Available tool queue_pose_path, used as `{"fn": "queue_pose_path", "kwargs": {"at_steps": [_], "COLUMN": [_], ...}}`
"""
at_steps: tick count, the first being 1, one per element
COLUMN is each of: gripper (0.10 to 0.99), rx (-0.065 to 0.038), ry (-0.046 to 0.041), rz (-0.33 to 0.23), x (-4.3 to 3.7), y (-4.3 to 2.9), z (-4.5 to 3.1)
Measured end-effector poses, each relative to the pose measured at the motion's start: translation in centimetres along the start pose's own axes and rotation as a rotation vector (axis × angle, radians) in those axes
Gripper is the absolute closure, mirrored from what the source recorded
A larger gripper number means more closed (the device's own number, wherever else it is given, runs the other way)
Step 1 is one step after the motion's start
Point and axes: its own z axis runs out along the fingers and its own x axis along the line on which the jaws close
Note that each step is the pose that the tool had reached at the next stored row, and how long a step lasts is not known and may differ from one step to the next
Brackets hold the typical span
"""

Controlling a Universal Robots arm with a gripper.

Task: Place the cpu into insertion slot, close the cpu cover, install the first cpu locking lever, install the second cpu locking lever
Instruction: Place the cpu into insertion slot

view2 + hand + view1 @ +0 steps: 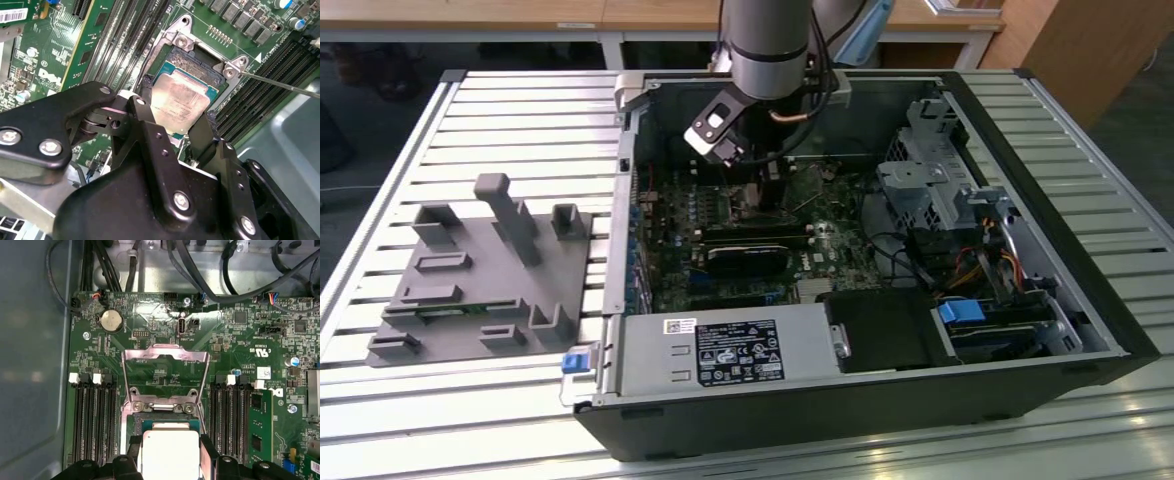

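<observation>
Reaching down into the open computer case (1087,260) from twelve o'clock in the exterior view, your arm (767,45) hangs over the green motherboard (240,340). The case lies on the slatted worktop (494,110). A grey fixture (480,270) sits at the case's nine o'clock, on the exterior view's left and well apart from the arm.

In both wrist views you can see the pincer (177,102) (171,445) narrowed onto the cpu (180,100) (170,460). Its two black fingers (207,450) press against opposite edges of the chip, whose silvery top faces up. The cpu sits directly over the insertion slot (200,57) (160,417), and a dark strip of the slot shows beyond one edge of the chip. You cannot tell whether the chip is fully seated or held just above the slot.

The cpu cover (165,354) stands swung open, hinged at the slot's edge, with bare board showing through its window. In the second wrist view a thin metal locking lever (280,86) juts free beside the slot. Long black memory slots (95,415) run along both sides of the socket.
</observation>
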Motion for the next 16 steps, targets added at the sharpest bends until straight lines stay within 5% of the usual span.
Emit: {"fn": "queue_pose_path", "kwargs": {"at_steps": [16], "gripper": [0.545], "rx": [0.005], "ry": [-0.0002], "rz": [0.0], "x": [0.07], "y": [-0.16], "z": [1.09]}}
